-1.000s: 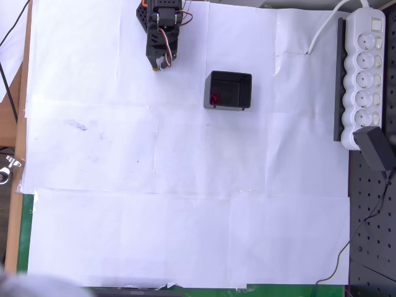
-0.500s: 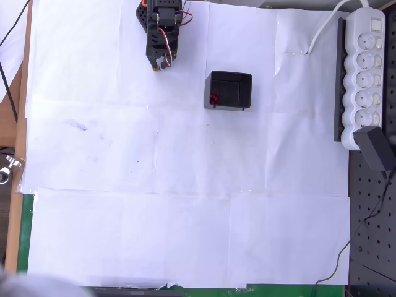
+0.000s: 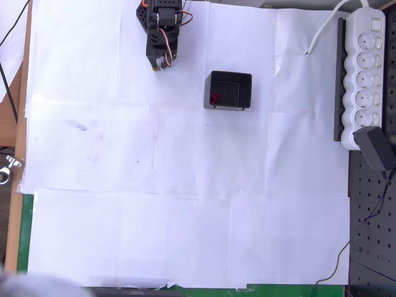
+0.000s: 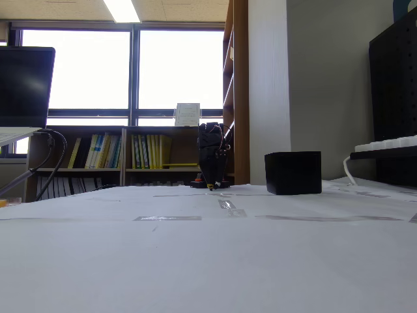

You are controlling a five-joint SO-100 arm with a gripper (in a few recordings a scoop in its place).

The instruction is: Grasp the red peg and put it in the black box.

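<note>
**Asker:** Peg and box, where are they?

**Describer:** From overhead, the black box (image 3: pixel 228 90) sits on the white paper covering the table (image 3: pixel 185 185). The red peg (image 3: pixel 214 98) lies inside the box, against its left inner wall. It looks already delivered, so the task seems done or nearly so.

**Asker:** And the robot's hand?

**Describer:** The hand (image 3: pixel 158 64) hangs up and to the left of the box, well apart from it, tips pointing down at the paper. The fingertips look close together with nothing between them, but they are too small for me to tell whether they are fully pressed shut.

**Asker:** How would the peg handle if it had to be picked up again?

**Describer:** My guess is that it is tiny, very light and stiff, likely hard plastic, so it could slip or flick away under a pinch. Sitting tight against the box wall, it leaves little room for a finger on that side. A narrow pinch across its middle, from straight above, seems the best hold.

**Asker:** What does the side camera add?

**Describer:** The low fixed view shows the box (image 4: pixel 292 172) as a solid dark block to the right of the hand (image 4: pixel 210 186), whose tips sit near the paper. The box wall hides the peg there. The overhead view gives the box's inside and a power strip (image 3: pixel 365 74) far right of the box.
</note>
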